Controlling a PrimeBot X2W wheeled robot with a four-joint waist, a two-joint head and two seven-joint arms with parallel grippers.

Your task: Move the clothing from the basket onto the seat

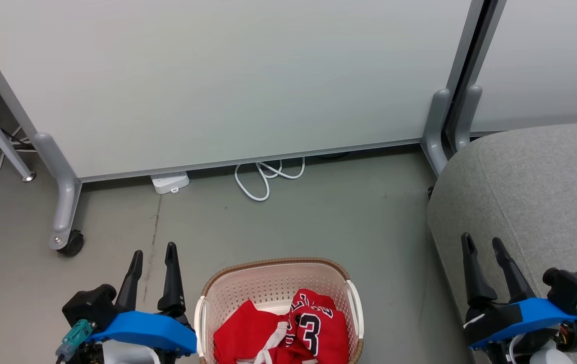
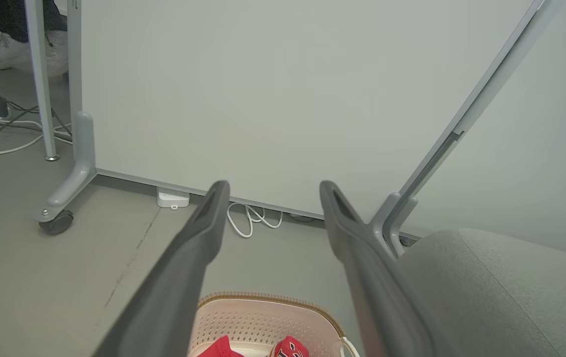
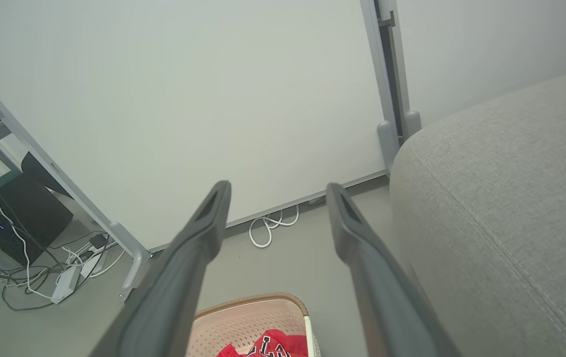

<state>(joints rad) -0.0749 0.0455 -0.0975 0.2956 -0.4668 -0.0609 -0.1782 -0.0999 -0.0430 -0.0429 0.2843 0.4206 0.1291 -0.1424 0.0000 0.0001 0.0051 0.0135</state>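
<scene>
A: Where's the clothing (image 1: pixel 288 333)?

B: All in the basket (image 1: pixel 268 268), which sits on the floor low in the head view. The cloth is bunched toward the near side. The jersey (image 1: pixel 316 328) with the 3 lies on the right, partly over a red piece (image 1: pixel 242 336) with white stripes. The seat (image 1: pixel 536 192) is just right of the basket.

A: And the grippers?

B: The left gripper (image 1: pixel 154 249) hangs just left of the basket, fingers spread wide, nothing between them. The right gripper (image 1: pixel 480 237) hovers over the seat's near edge, equally wide and empty.

A: How will the cloth handle?

B: My guess is light, limp and a bit slick, as sports fabric goes. It won't hold a shape. It'll drape and trail from whatever point is pinched, and a hanging hem could catch on the rim. The two pieces overlap, so one may drag the other.

A: Where to take hold?

B: At a raised fold, I'd say: the hump of the jersey near the lettering, where the fabric stands proud. Pinch several layers so thin cloth can't slip out, and keep off the perforated wall.
</scene>
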